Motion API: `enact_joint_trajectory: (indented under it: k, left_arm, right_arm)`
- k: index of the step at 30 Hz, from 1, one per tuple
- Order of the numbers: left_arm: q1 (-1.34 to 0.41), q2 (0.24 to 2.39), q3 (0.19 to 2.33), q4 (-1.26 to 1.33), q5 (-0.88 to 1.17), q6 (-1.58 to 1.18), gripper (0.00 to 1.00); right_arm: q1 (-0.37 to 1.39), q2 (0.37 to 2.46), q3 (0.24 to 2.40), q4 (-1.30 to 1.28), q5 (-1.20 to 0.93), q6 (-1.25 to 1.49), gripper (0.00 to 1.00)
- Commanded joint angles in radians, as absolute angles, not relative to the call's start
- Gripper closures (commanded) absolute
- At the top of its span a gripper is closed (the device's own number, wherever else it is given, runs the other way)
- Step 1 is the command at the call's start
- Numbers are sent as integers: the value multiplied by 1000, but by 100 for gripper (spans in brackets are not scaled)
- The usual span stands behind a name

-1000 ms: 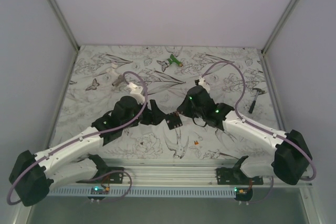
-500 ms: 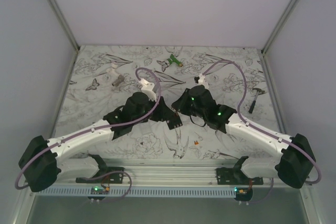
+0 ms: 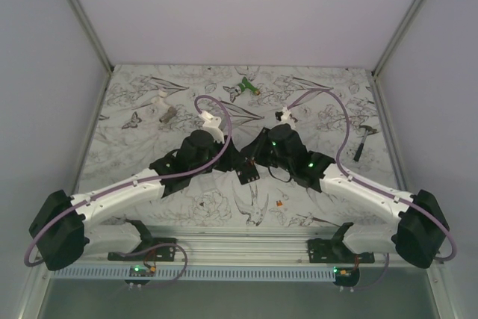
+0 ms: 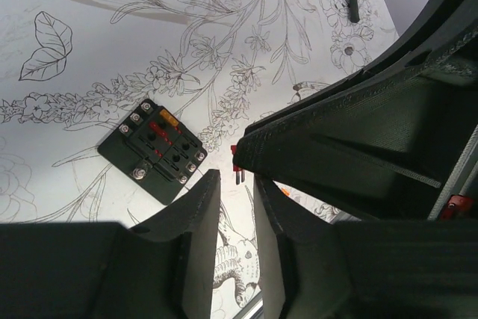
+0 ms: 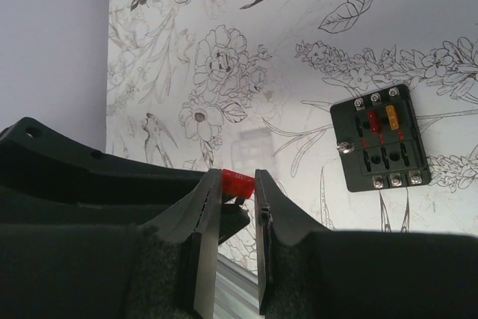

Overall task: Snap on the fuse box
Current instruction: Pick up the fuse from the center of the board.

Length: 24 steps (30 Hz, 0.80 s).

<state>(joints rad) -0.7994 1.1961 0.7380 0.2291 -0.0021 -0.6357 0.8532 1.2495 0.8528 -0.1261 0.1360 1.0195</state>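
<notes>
Fuse box (image 4: 155, 151) flat on table (image 4: 112, 28); right pincer (image 5: 237, 177) clenched on red fuse (image 5: 237, 184); left pincer (image 4: 235, 178) narrowly parted, empty.

No lettering, label, brand or number can be read in any view. The fuse box (image 4: 152, 150) shows only coloured fuses and screw heads, and the bench (image 3: 216, 211) bears only line drawings, such as flowers and butterflies.

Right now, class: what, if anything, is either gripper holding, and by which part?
The right gripper pinches a small red fuse by its plastic body, prongs free. The left gripper, fingers apart, grips nothing.
</notes>
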Motion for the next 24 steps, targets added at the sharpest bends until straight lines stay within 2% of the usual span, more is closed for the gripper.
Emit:
enact_joint_trajectory:
  k: [1,8,12,18,24]
  left_arm:
    - [-807,1197,762,262,-34,-647,76]
    - [-807,1184,754,262,-28,-649,100]
    - [-807,1169,738,262,-33,-634,100]
    - [-783,1111,690,259,-6,-573,100]
    - [-698,995,649,259,184,-489,100]
  right_arm:
    - [873,1240,840,-67,124,1052,79]
    - [885,1235,810,-15,118,1065,79]
    - [885,1232,789,24,108,1063,76]
    - [872,1172,779,38,135,925,65]
    - [769,1084,733,161,-115,611,61]
